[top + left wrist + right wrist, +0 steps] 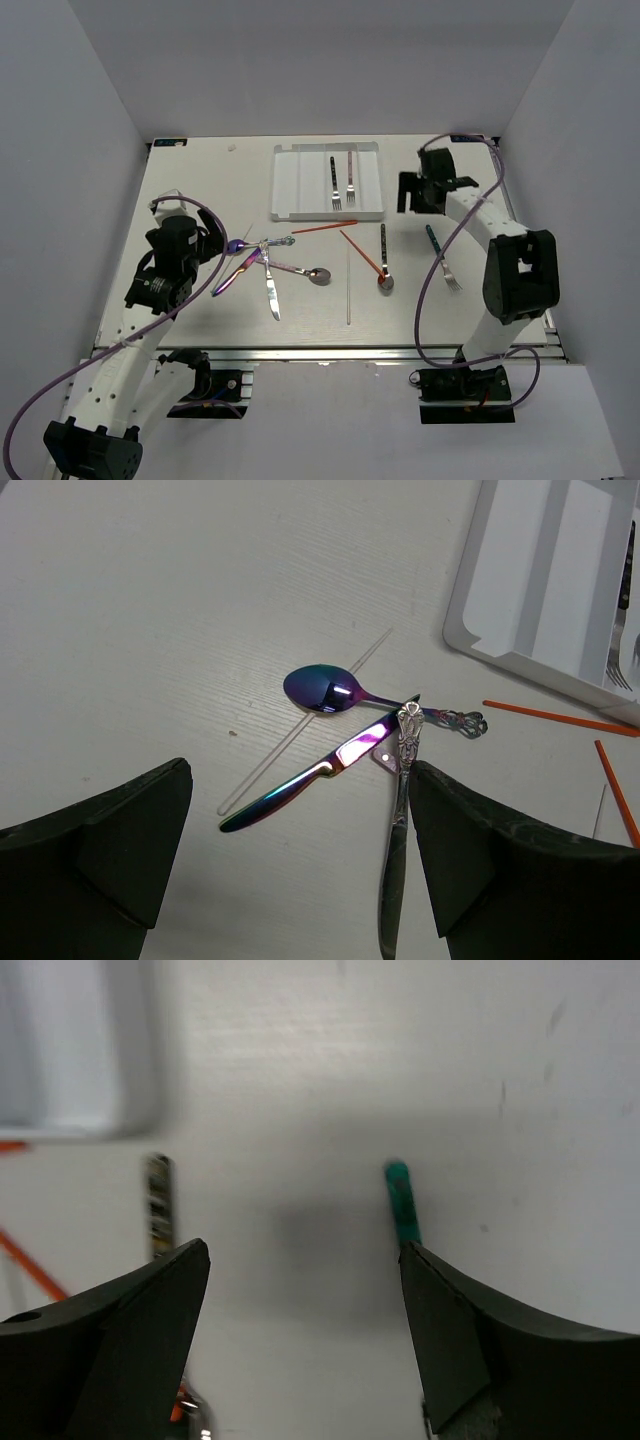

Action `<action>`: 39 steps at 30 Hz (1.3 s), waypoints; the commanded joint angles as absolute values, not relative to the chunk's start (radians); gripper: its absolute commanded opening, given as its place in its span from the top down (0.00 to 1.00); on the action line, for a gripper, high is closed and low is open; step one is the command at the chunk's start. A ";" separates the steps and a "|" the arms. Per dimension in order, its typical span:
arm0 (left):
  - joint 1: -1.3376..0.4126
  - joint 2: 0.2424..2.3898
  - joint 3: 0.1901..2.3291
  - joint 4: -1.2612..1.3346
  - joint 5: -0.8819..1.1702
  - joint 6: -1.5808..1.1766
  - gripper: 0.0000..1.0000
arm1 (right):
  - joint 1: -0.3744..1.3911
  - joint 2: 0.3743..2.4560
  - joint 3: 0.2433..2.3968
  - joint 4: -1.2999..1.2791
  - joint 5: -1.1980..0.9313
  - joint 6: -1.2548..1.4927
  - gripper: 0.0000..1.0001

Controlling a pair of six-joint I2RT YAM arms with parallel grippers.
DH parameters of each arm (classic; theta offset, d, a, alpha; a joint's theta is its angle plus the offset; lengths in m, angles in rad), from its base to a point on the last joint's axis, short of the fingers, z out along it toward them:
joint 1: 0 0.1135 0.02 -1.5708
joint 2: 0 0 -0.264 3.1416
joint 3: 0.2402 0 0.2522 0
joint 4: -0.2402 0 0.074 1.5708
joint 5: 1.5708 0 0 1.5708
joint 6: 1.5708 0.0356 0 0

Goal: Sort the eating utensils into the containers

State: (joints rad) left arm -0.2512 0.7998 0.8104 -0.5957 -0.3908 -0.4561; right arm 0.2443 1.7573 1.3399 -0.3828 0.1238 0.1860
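Observation:
The white divided tray (pixel 300 180) stands at the back middle and holds a black-handled fork (pixel 334 185) and a purple-handled fork (pixel 351 178). My left gripper (pixel 218 243) (pixel 299 767) hangs open well above a crossed pile: an iridescent spoon (pixel 325 688), an iridescent knife (pixel 310 780) and a silver knife (pixel 397 840), which lies by the right finger. My right gripper (pixel 412 195) (pixel 304 1247) is open and empty, right of the tray. A green-handled fork (pixel 443 260) (pixel 402 1203) lies by its right finger, and a black-handled spoon (pixel 384 262) (pixel 158 1205) to its left.
Two red-orange chopsticks (pixel 325 227) (pixel 362 252), a silver spoon (pixel 305 272) and a clear chopstick (pixel 348 285) lie mid-table. Another clear chopstick (pixel 300 730) runs under the pile. The tray's corner (pixel 70 1050) shows at the right wrist view's upper left.

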 commanded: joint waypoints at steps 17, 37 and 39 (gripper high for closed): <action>-0.253 0.834 0.804 -0.572 -0.368 -0.446 0.02 | 0.084 1.887 1.129 -0.422 0.132 0.132 0.59; -0.253 0.868 0.811 -0.581 -0.396 -0.449 0.02 | 0.270 1.908 1.523 0.086 -0.364 0.571 1.00; -0.253 0.868 0.810 -0.583 -0.399 -0.451 0.02 | 0.293 2.039 1.706 0.051 -0.338 0.580 1.00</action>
